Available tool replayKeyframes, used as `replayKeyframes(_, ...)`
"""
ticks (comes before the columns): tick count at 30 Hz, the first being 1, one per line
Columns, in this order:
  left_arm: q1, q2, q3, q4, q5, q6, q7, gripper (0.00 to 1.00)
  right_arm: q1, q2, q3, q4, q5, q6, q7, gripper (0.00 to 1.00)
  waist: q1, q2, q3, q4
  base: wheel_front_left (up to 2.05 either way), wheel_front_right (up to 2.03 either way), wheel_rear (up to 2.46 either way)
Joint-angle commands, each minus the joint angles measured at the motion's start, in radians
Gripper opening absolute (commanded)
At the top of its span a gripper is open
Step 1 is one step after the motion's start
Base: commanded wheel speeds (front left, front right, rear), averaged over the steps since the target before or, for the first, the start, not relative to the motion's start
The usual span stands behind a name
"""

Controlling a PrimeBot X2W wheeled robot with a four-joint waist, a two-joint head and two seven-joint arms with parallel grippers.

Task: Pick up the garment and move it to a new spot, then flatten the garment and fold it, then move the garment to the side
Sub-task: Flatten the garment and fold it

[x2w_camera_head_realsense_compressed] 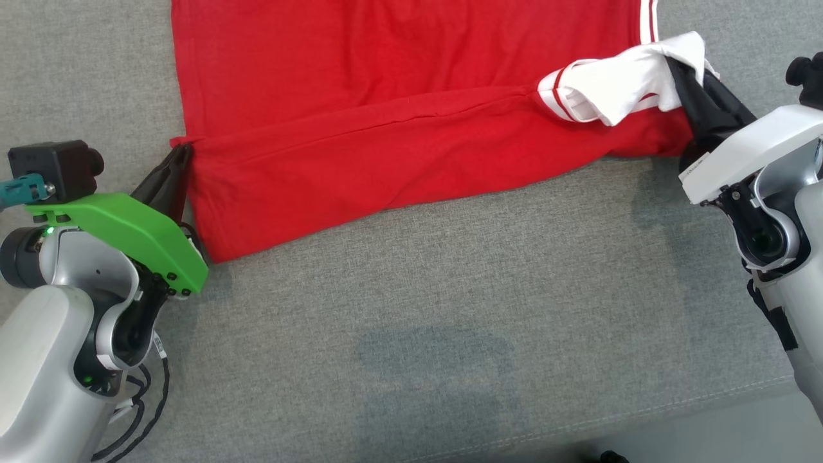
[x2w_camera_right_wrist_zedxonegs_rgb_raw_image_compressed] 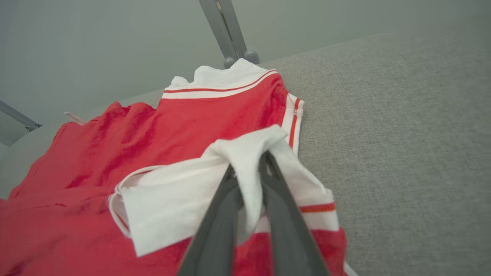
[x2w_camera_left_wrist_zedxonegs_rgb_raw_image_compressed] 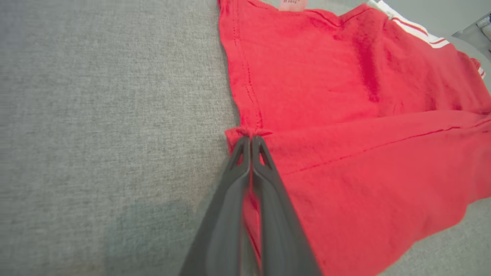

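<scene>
red garment (x2w_camera_head_realsense_compressed: pixel 398 148) lies spread on grey cushion (x2w_camera_head_realsense_compressed: pixel 450 308); left gripper (x2w_camera_head_realsense_compressed: pixel 182 154) pinched tight on its hem corner, right gripper (x2w_camera_head_realsense_compressed: pixel 681 71) clamping its white trim (x2w_camera_head_realsense_compressed: pixel 617 83), likely to carry the near edge over as a fold.

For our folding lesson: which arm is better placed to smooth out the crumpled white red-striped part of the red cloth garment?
Probably right. The right jaws are shut on that white red-striped part of the red cloth garment; the left jaws pinch the red hem corner at the opposite end.

Grey woven fabric surface (x2w_camera_head_realsense_compressed: pixel 450 289); grey metal struts (x2w_camera_right_wrist_zedxonegs_rgb_raw_image_compressed: pixel 226 30) beyond
</scene>
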Motion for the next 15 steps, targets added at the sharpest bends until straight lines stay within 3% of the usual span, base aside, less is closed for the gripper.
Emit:
replayKeyframes(1,-0.024,-0.009,0.007,0.014,0.016,0.0,-0.022,0.76,-0.011,-0.014,0.005,0.009,-0.015,0.0,-0.017,1.0,0.0,0.0,-0.008,0.005,0.0,0.0,0.0)
replayKeyframes(2,-0.02,-0.014,0.009,0.02,0.017,0.003,-0.033,1.0,-0.007,-0.023,0.009,0.008,-0.021,0.0,-0.024,1.0,0.0,0.0,-0.013,0.007,0.0,0.0,0.0)
replayKeyframes(7,0.051,0.018,0.016,-0.023,0.047,0.028,-0.084,1.0,0.076,-0.094,-0.01,-0.053,-0.074,0.0,-0.052,1.0,0.0,0.0,-0.043,0.008,0.0,0.0,0.0)
replayKeyframes(11,0.177,0.037,0.05,-0.142,-0.006,0.063,-0.092,1.0,0.198,-0.138,-0.04,-0.127,-0.098,0.0,0.019,1.0,0.0,0.0,-0.055,-0.001,0.0,0.0,0.0)
replayKeyframes(15,0.268,0.053,0.057,-0.224,-0.051,0.083,-0.071,1.0,0.283,-0.141,-0.091,-0.178,-0.107,0.0,0.077,1.0,0.0,0.0,-0.033,-0.003,0.0,0.0,0.0)
